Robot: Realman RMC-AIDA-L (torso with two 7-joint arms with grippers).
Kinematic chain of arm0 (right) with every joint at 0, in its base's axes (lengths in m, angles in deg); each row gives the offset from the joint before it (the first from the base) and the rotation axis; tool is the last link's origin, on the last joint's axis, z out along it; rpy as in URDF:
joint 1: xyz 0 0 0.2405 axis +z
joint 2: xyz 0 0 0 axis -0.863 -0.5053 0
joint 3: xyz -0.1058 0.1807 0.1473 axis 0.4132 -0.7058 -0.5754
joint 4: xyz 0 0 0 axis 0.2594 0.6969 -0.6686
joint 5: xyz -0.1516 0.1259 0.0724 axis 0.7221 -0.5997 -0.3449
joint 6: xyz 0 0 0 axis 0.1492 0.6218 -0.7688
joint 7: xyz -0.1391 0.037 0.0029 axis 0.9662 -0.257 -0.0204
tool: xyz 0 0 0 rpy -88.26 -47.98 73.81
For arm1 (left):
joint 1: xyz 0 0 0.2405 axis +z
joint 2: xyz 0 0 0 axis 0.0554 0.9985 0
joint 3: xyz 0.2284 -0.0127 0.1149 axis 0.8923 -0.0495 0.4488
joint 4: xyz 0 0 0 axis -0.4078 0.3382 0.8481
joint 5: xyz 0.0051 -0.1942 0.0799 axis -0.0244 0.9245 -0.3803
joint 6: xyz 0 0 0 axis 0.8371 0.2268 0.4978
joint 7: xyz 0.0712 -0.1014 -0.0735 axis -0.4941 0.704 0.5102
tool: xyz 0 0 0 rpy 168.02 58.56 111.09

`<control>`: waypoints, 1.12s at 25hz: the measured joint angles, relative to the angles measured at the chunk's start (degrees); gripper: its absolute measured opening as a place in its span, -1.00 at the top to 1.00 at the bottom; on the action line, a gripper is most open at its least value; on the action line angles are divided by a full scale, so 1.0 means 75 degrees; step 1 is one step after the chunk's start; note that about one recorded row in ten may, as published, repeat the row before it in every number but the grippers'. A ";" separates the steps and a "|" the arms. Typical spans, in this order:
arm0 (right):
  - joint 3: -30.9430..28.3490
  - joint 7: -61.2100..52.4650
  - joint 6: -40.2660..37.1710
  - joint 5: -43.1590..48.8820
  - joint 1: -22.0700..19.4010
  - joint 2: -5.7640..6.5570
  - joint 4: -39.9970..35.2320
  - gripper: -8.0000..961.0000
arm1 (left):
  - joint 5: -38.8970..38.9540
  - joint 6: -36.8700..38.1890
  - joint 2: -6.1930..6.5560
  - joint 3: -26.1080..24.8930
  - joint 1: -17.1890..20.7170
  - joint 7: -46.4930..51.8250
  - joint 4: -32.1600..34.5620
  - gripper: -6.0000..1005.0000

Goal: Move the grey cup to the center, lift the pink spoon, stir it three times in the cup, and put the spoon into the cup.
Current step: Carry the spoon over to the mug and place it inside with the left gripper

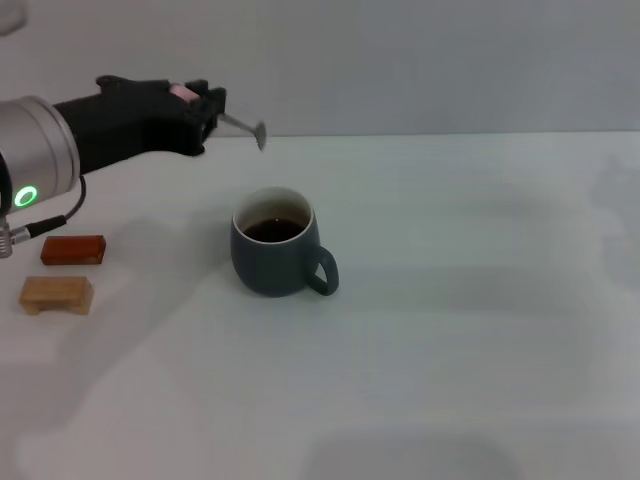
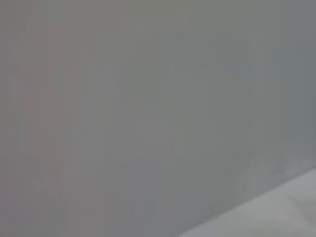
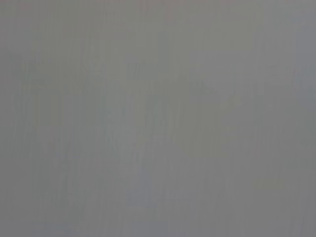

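Left hand (image 1: 210, 110) — pinching the pink spoon (image 1: 243, 125) — holds it aloft, behind and above the grey cup (image 1: 277, 255), which stands near the worktop (image 1: 480, 330) centre. Lifting appears done — stirring and depositing remain. Right hand unseen.

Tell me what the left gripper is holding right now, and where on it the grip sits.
The left gripper holds the pink spoon by its handle end, bowl pointing out, in the air behind the grey cup.
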 joint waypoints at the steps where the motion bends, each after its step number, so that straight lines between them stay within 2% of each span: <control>1: 0.0000 0.0000 0.0003 0.0000 0.0002 0.0000 -0.0001 0.99 | -0.0010 -0.0273 -0.0003 -0.0095 -0.0128 -0.0074 0.0060 0.70; 4: 0.0000 0.0000 0.0007 0.0000 0.0001 0.0000 -0.0001 0.99 | -0.0093 -0.1044 -0.0003 -0.0390 -0.0617 -0.0227 0.0414 0.70; 13: 0.0031 0.0000 0.0015 0.0000 -0.0051 -0.0010 0.0025 0.99 | -0.0666 -0.2127 -0.0007 -0.0790 -0.1345 -0.0289 0.0674 0.70; 19: 0.0110 0.0000 0.0016 0.0000 -0.0209 -0.0024 0.0133 0.99 | -0.1011 -0.2937 0.0011 -0.1020 -0.2085 -0.0395 0.0989 0.70; 22: 0.0165 -0.0001 0.0017 0.0000 -0.0301 -0.0030 0.0201 0.99 | -0.1172 -0.3076 0.0010 -0.1030 -0.2258 -0.0414 0.1100 0.70; 28: 0.0298 0.0000 0.0010 0.0000 -0.0631 -0.0039 0.0476 0.99 | -0.1533 -0.3343 0.0004 -0.1122 -0.2979 -0.0707 0.1800 0.70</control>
